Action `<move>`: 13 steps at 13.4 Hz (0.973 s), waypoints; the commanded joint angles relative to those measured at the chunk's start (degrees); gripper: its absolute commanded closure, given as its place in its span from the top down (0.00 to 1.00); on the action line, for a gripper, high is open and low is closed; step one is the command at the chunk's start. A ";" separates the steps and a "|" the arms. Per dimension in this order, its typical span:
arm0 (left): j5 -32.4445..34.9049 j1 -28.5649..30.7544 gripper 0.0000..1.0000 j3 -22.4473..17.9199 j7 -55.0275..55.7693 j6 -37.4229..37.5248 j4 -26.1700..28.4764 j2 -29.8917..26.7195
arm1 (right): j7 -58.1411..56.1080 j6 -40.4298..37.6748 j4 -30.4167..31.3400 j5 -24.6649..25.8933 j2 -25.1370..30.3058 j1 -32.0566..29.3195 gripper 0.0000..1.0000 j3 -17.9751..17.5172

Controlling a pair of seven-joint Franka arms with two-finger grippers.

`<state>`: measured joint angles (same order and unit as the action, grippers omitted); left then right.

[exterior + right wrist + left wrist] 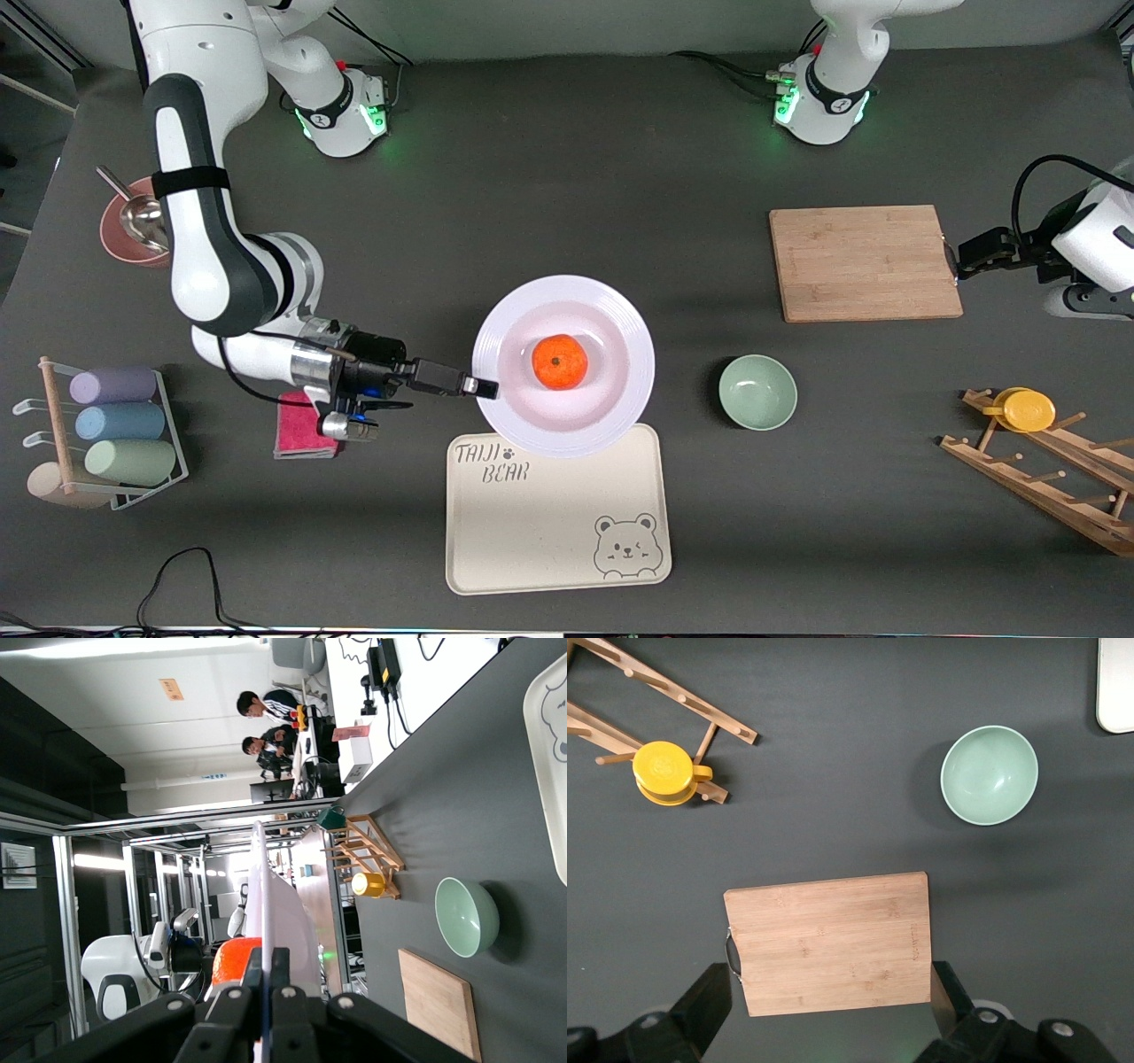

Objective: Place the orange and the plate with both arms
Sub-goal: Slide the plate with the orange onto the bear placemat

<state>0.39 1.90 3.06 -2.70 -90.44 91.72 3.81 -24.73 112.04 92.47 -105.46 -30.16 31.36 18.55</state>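
The white plate (564,365) with a faint lavender tint is held level in the air, its near edge over the cream bear tray (556,509). The orange (559,361) sits in the plate's middle. My right gripper (483,386) is shut on the plate's rim at the right arm's end. In the right wrist view the plate (276,904) shows edge-on between the fingers (280,967), with the orange (234,959) beside it. My left gripper (959,261) is open and empty, waiting above the wooden cutting board (863,262) (831,942) at its handle end.
A pale green bowl (757,392) stands beside the plate toward the left arm's end. A wooden rack with a yellow cup (1028,409) lies at that end. A pink sponge (306,430), a cup rack (111,434) and a red bowl with a ladle (135,232) are at the right arm's end.
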 commanded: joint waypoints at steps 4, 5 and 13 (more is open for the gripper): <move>0.57 -1.02 1.00 -0.78 0.33 0.79 0.31 -0.64 | 5.92 -0.68 -17.21 2.71 -13.40 -4.01 0.00 0.00; 0.57 -1.02 1.00 -0.78 0.33 0.79 0.31 -0.64 | 5.92 -1.12 -20.20 2.63 -16.21 -5.07 0.00 -0.09; 0.57 -1.11 1.00 -0.78 0.33 0.79 0.39 -0.64 | 3.55 -2.17 -35.86 2.45 -33.89 -9.82 0.00 -0.88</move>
<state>0.39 1.82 3.06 -2.70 -90.43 91.78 3.80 -21.79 111.43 64.21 -103.64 -58.64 23.76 18.51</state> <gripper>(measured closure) 0.000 0.960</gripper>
